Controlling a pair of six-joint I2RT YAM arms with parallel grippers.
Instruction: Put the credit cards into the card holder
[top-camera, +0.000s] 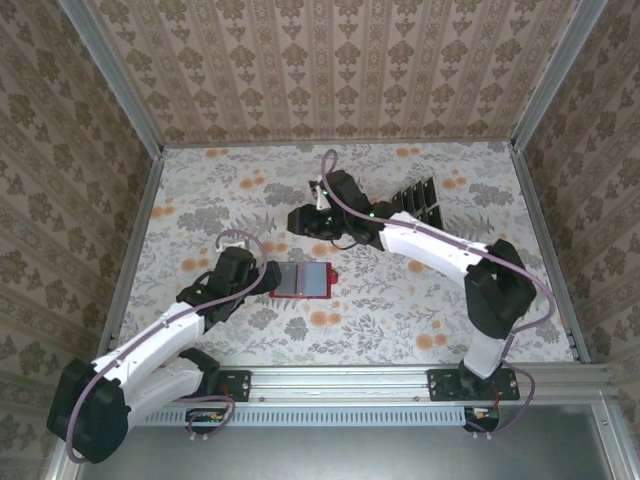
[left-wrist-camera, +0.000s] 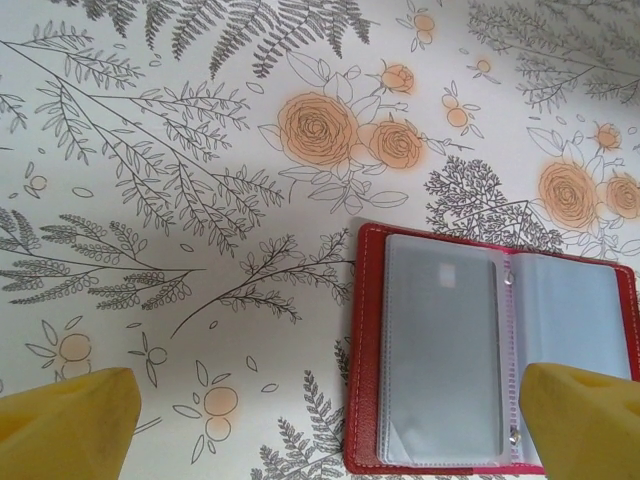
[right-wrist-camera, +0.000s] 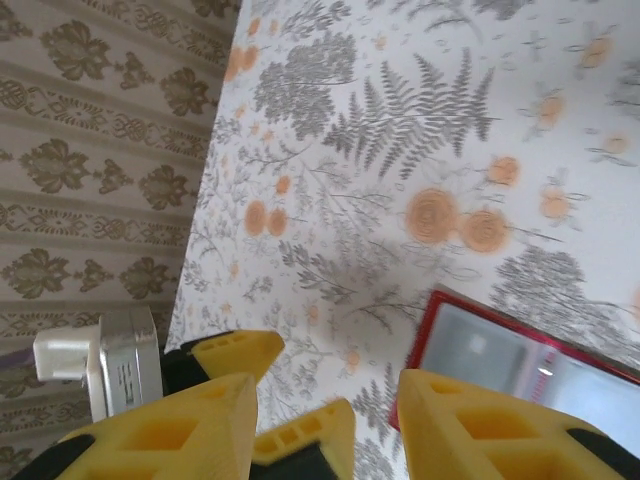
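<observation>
While the left gripper (left-wrist-camera: 325, 420) is hovering low near the front of the counter (top-camera: 400, 310), its fingers (left-wrist-camera: 70, 425) are standing wide apart with nothing between them, spanning one page of the card holder (left-wrist-camera: 440, 350). That red holder is lying open and flat on the counter, its clear sleeves facing up and looking empty. Just beyond it, the right gripper (top-camera: 303, 220) is hanging above the counter, tilted toward the holder. Its fingers (right-wrist-camera: 480, 430) are showing a partial gap, and no card is pinched there. Farther back, the credit cards (top-camera: 420, 200) are standing in a dark row, well apart from the holder. Doing this step well is, I judge, coming down to two things: the left fingers pinning the cover so it is not sliding, and the right gripper bringing a card in shallow, edge first, lined up with a sleeve mouth.
</observation>
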